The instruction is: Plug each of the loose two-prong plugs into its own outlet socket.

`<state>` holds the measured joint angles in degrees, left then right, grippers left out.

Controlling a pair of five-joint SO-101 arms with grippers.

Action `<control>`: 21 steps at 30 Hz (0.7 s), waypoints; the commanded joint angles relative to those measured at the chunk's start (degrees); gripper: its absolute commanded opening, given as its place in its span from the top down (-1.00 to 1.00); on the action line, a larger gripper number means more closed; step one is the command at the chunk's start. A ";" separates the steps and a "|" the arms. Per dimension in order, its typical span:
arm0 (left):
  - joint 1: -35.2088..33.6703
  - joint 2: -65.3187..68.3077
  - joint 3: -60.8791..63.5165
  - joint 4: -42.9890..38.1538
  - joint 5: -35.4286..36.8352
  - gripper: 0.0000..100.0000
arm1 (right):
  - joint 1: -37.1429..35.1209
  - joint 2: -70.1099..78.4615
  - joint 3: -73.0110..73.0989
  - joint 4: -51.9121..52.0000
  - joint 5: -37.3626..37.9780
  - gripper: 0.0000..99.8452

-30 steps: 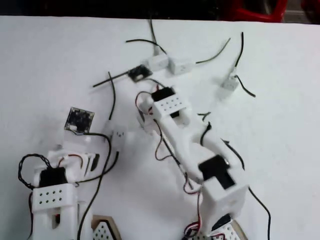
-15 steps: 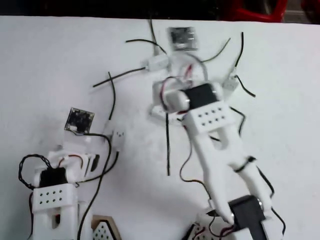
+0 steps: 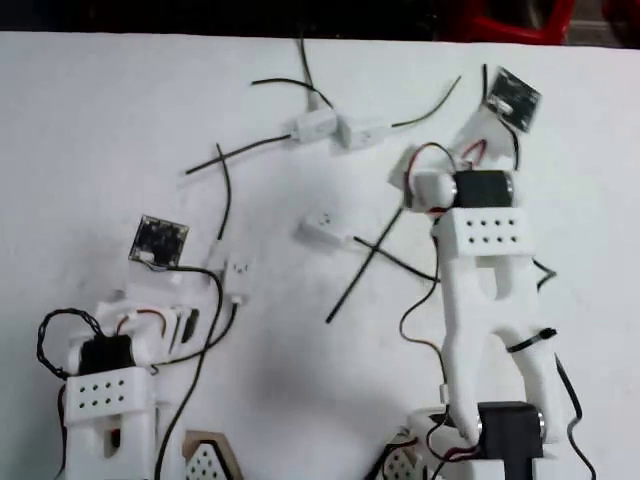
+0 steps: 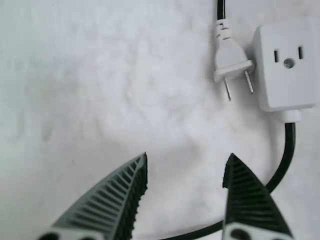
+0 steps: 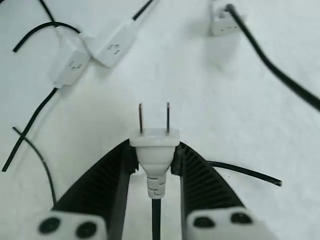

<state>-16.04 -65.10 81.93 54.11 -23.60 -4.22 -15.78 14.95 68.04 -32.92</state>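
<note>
Arm check, my view. Left arm point(image 3: 105, 400) and right arm point(image 3: 487, 290): white printed shells with black servo blocks point(image 3: 485, 187) and hole grids on the wrist plates. Thin red and black wires point(image 3: 430, 148) run alongside. Left pincer point(image 4: 188, 157) and right pincer point(image 5: 154, 147): dark grey ribbed fingers point(image 4: 117, 200) on white bases with round holes.

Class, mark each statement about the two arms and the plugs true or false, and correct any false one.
1. The right gripper grips a two-prong plug. True.
2. The left gripper is shut on a plug. False: it is open and holds nothing.
3. The loose plug near the left gripper sits inside the outlet block. False: it lies beside the block, prongs bare.
4. The held plug's prongs point away from the right gripper. True.
</note>
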 commanded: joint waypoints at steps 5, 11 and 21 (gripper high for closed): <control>-0.57 -1.01 -0.18 -1.32 -0.44 0.50 | 4.35 -2.86 2.99 4.88 0.18 0.52; -0.57 -1.01 -0.18 -1.32 -0.44 0.50 | 5.58 -5.85 3.25 7.34 13.27 0.54; -0.57 -1.01 -0.18 -1.32 -0.44 0.50 | 9.27 -7.08 3.34 9.98 64.26 0.54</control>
<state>-16.04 -65.10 81.93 54.11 -23.60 3.87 -21.76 18.73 76.40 15.25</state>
